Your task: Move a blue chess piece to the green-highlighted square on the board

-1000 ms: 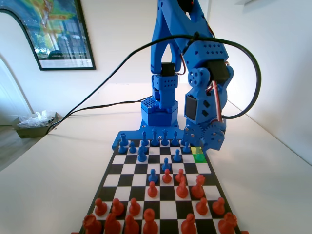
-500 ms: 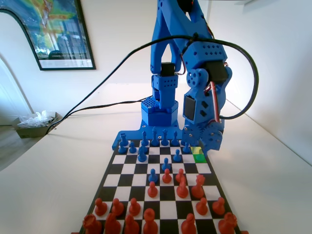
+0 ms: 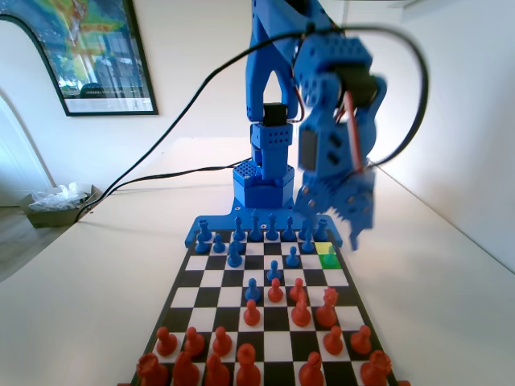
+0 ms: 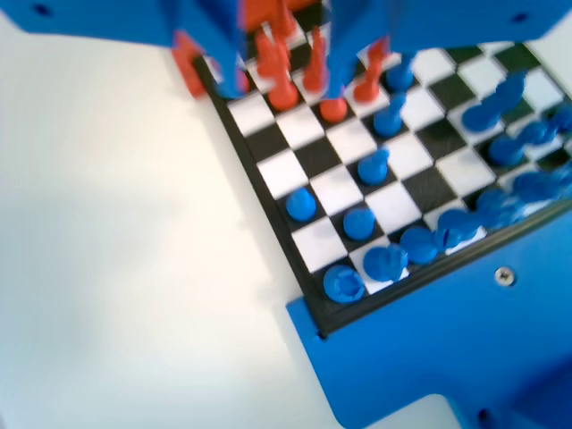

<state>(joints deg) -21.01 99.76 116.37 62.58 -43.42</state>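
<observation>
In the fixed view the gripper [image 3: 354, 211] hangs blurred at centre right, above the far right corner of the board [image 3: 211, 296]; its jaws appear spread with nothing between them. In the wrist view a blue chess piece [image 4: 301, 204] stands on the square by the board's left edge — the green-highlighted square [image 3: 328, 260] in the fixed view, with 1 yellow square [image 3: 323, 248] just behind it.

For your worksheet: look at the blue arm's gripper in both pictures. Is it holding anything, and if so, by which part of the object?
Nothing can be seen held. In the wrist view the gripper hangs blurred above the board, its jaws apart with no piece between them. A blue pawn stands on the green-highlighted square.
</observation>
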